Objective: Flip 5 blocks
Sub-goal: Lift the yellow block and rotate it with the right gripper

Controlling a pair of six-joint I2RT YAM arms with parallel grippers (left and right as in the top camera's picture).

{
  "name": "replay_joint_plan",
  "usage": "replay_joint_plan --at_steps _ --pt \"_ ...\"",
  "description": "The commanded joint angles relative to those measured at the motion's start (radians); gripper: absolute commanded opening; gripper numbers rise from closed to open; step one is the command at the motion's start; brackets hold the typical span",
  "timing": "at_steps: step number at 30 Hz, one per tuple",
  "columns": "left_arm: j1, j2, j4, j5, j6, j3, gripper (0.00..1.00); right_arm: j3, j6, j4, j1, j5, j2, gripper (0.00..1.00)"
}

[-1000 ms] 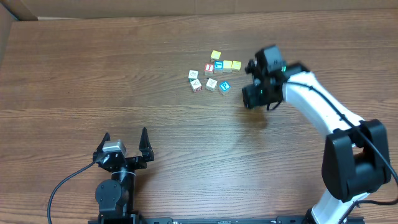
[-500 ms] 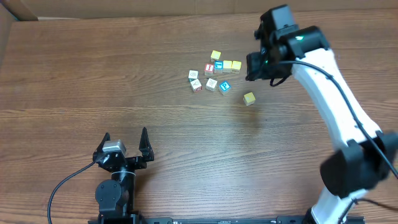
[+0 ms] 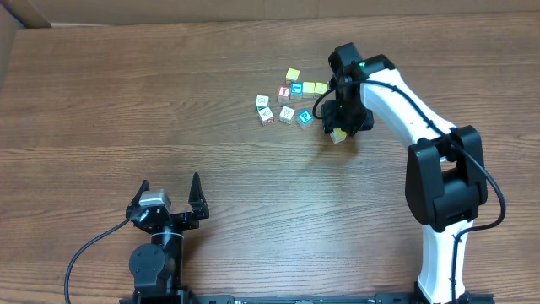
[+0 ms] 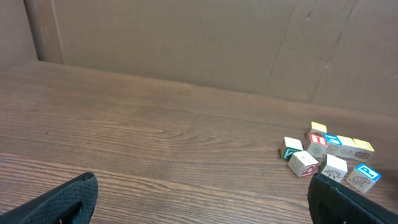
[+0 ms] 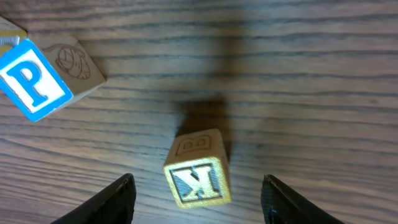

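The wooden desk [image 3: 126, 101] spreads wide under me; my right arm [image 3: 422, 127] reaches across to its far side; my left hand [image 3: 170, 190] sits near the front edge, spread wide and empty; my right hand [image 5: 199, 196] is open, holding nothing, fingers either side of a yellow block [image 5: 196, 177] without touching; the other blocks [image 3: 291, 101] cluster just left of it.

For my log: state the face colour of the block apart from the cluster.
Yellow; the lone block shows best in the right wrist view.
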Motion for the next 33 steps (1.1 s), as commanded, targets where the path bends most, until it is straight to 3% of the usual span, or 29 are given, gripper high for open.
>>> replay_joint_plan --at_steps 1,5,18,22,26,33 --pt "-0.006 -0.011 0.002 0.011 0.018 -0.003 1.0 -0.05 0.0 0.026 0.014 0.0 -0.011 0.64" --pt "-0.006 -0.011 0.002 0.011 0.018 -0.003 1.0 -0.096 0.0 0.08 0.013 0.008 -0.011 0.61" --pt "-0.006 -0.011 0.002 0.011 0.018 -0.003 1.0 -0.089 0.001 0.121 0.013 0.007 -0.011 0.36" --pt "-0.006 -0.011 0.002 0.011 0.018 -0.003 1.0 -0.031 0.001 0.068 0.013 0.007 -0.016 0.36" --pt "-0.006 -0.011 0.002 0.011 0.018 -0.003 1.0 -0.023 0.001 0.061 0.013 0.007 -0.016 0.5" --pt "-0.006 -0.011 0.002 0.011 0.018 -0.003 1.0 -0.025 0.001 0.061 0.013 0.007 -0.015 0.52"
